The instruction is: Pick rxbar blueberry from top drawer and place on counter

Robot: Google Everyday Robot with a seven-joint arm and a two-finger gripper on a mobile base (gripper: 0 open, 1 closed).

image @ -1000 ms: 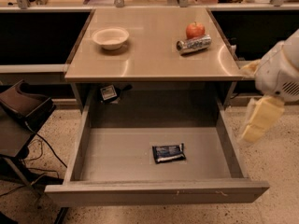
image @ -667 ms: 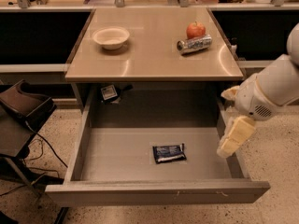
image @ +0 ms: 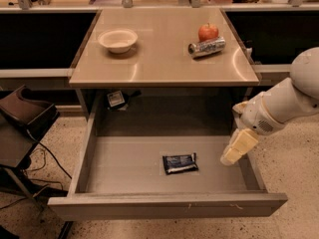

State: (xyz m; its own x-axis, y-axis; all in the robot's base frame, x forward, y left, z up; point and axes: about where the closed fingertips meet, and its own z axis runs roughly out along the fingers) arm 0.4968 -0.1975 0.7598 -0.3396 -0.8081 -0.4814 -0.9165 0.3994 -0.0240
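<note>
Camera view: claw (image: 230, 156) near rxbar blueberry (image: 180, 163)

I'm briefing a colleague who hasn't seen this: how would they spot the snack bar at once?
Below the tan counter, the grey top drawer stands open. On its floor lies the rxbar blueberry, the gripper hanging beside it near the drawer's side wall. It is the item nearer the drawer's front: flat, dark navy, pale lettering.

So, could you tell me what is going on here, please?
The robot's gripper hangs over the right side of the open top drawer, beside the rxbar blueberry, which lies untouched on the drawer floor. The counter above holds a bowl, an apple and a silver can.
</note>
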